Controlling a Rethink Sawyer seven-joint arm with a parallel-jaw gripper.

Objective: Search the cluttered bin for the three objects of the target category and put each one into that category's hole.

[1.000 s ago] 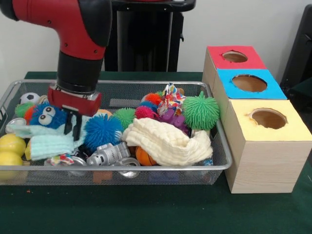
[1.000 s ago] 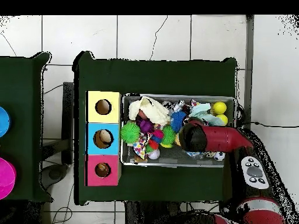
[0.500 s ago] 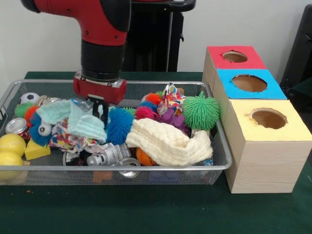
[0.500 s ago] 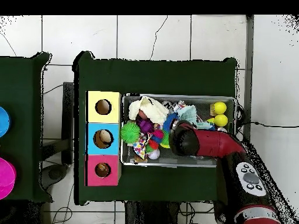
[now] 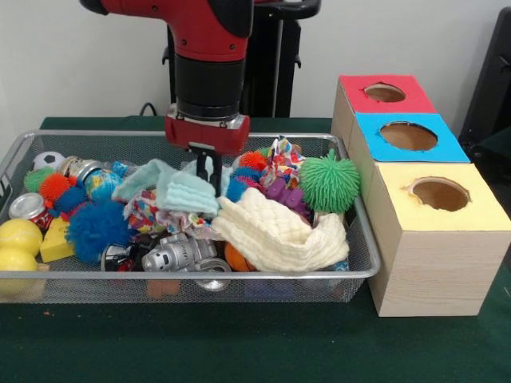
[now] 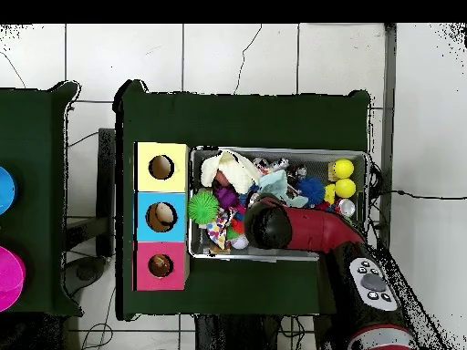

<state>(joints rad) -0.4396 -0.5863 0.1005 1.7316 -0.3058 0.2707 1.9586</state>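
Observation:
My gripper hangs over the middle of the wire bin, shut on a mint-green cloth that drapes to its left over the clutter. A cream knitted cloth lies in the bin's front right part. A bright patterned cloth sticks up behind it. Three boxes stand to the right, each with a hole on top: yellow, blue and red. From overhead the arm hides the gripper; the mint cloth and cream cloth show beside it.
Around the cloths the bin holds a green spiky ball, a blue fuzzy ball, two yellow balls, a silver toy robot, cans and small spiky balls. Overhead, the three boxes line the bin's left side.
The arm has swung right along the bin in the front view, carrying the mint cloth from the left end to the middle. The blue fuzzy balls it uncovered have shifted left.

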